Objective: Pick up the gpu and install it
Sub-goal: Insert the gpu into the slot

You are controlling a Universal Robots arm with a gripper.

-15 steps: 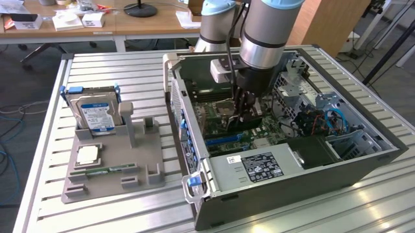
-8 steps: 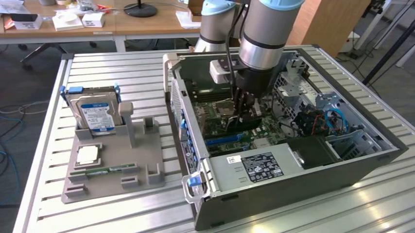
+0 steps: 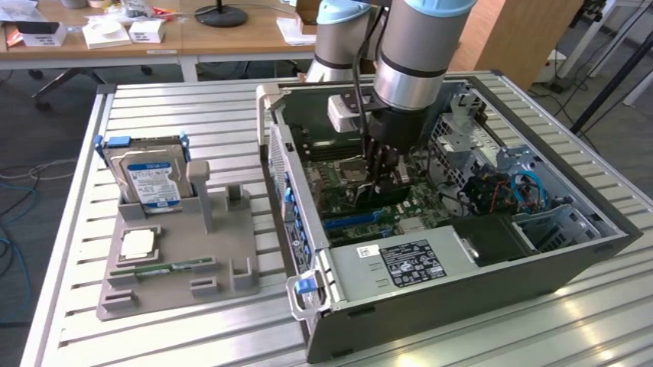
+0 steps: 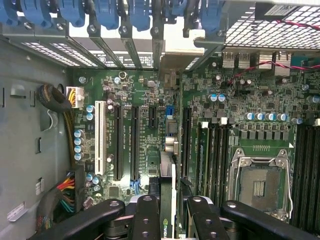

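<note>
Slatted metal table (image 3: 183, 107) carried an open computer case (image 3: 510, 267) lying on its side, with wooden desks (image 3: 235, 38) behind it. To the exterior view's left of the case sat a gray holder (image 3: 183, 245) with moulded pockets. A hard drive (image 3: 153, 180) with a blue-white label stood upright in the pocket farthest from the camera. A square processor chip (image 3: 138, 243) lay flat in a nearer pocket, and a narrow green memory stick (image 3: 164, 267) lay along the edge nearest the camera.

Inside the case were a green motherboard (image 3: 352, 202), a labelled power supply (image 3: 408, 260) at the near end, and a tangle of blue and red cables (image 3: 510, 191) toward the exterior view's right.

The arm (image 3: 418, 46) reached straight down into the case, its gripper (image 3: 386, 164) low over the middle of the motherboard. The gpu (image 3: 380, 191) hung on edge between the fingers, inside the case and close above the board.

In the wrist view the gripper (image 4: 172, 200) had its black fingers (image 4: 147, 220) clamped on both faces of the gpu (image 4: 165, 227), which bore a green-and-white logo. The card ran edge-on toward the case's rear wall, between the long black slots (image 4: 118, 142) and the memory slots (image 4: 210, 160) beside the empty processor socket (image 4: 260, 185). Whether its lower edge had entered a slot could not be told
</note>
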